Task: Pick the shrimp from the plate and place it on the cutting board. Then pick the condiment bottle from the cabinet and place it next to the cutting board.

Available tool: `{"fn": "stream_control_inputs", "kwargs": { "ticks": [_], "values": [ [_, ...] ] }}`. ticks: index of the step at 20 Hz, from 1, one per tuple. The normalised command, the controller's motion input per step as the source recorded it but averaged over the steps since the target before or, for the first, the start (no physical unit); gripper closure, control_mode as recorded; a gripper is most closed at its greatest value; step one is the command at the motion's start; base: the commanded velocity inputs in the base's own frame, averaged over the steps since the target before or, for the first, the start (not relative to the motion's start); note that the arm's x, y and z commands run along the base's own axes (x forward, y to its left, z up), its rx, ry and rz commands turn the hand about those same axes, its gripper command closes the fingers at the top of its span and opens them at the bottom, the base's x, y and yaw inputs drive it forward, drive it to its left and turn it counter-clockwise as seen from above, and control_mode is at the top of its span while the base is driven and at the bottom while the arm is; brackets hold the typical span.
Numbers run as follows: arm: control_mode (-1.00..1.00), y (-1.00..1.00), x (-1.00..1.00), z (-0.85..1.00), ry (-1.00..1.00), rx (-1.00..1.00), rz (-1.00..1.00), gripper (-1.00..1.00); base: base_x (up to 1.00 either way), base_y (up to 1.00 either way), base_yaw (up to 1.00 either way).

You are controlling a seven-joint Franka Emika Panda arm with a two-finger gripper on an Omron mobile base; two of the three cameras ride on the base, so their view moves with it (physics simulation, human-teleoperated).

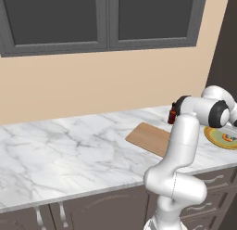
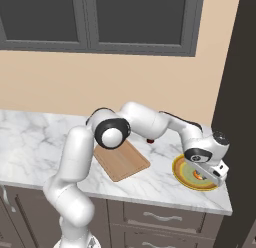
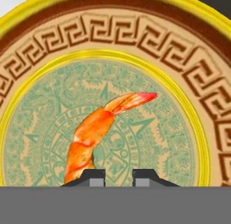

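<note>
Over at the right end of the table (image 2: 40, 137), right above the plate (image 2: 178, 171): first step in hand, grabbing the shrimp (image 3: 97, 133). Fingers (image 3: 115, 177) still open with a clear gap, not yet pinching the shrimp. Shrimp lying in the plate's centre. Next up, probably: lift straight, carry left to the cutting board (image 2: 121, 161), set down. Arm stretched far right, elbow bent, hand pointing down. Bottle (image 1: 172, 114) standing behind the board.
</note>
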Motion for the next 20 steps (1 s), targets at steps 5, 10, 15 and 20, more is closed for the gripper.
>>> {"fn": "stream_control_inputs", "kwargs": {
  "ticks": [5,10,15,20],
  "values": [
    [-1.0,0.61,0.02,-0.87,0.0,-0.01,0.0,1.0,0.0,0.0,0.0],
    [-1.0,0.69,0.0,-0.49,0.0,0.0,0.0,1.0,0.0,0.0,0.0],
    [-1.0,0.74,0.0,-0.53,0.0,0.0,0.0,1.0,0.0,0.0,0.0],
    [-1.0,0.75,0.0,-0.64,0.0,0.0,0.0,1.0,0.0,0.0,0.0]
  ]
}}
